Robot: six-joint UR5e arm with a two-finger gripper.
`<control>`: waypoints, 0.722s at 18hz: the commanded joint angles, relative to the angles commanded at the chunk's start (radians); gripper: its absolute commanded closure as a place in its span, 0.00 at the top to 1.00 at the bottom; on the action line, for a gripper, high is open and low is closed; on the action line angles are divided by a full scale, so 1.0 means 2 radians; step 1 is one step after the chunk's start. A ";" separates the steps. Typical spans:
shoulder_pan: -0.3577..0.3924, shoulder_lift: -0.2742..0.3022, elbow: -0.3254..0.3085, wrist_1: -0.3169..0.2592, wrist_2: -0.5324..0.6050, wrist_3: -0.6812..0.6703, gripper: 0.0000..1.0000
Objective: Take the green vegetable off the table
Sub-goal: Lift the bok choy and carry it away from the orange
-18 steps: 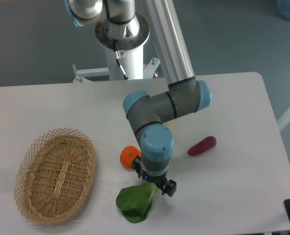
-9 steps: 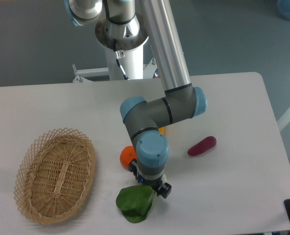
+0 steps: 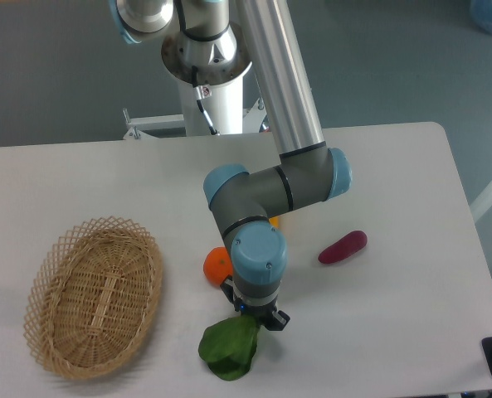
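The pincer (image 3: 254, 318) sits low in the frame, right at the upper end of the green vegetable (image 3: 228, 351), with its jaws visible below the blue wrist, closed on the stem. The vegetable's dark leaves spread toward the bottom edge of the white surface (image 3: 395, 191). An orange (image 3: 216, 264) lies just upper left of the wrist, a purple vegetable (image 3: 343, 246) to the right, and a wicker basket (image 3: 94, 295) at far left.

floor: grey-blue, plain, far beyond claw (image 3: 254, 322)
frame: white metal bracket (image 3: 154, 124) on floor, up-left of claw
light: even, soft, no hard shadows
far corner: pale blue obj (image 3: 490, 15), up-right of claw, blurred
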 joint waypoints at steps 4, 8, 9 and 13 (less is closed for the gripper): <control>0.018 0.021 -0.008 -0.008 -0.001 0.018 0.17; 0.044 0.035 0.002 -0.035 -0.003 0.057 0.17; 0.051 0.040 0.004 -0.040 -0.005 0.068 0.17; 0.074 0.054 0.006 -0.048 -0.002 0.111 0.18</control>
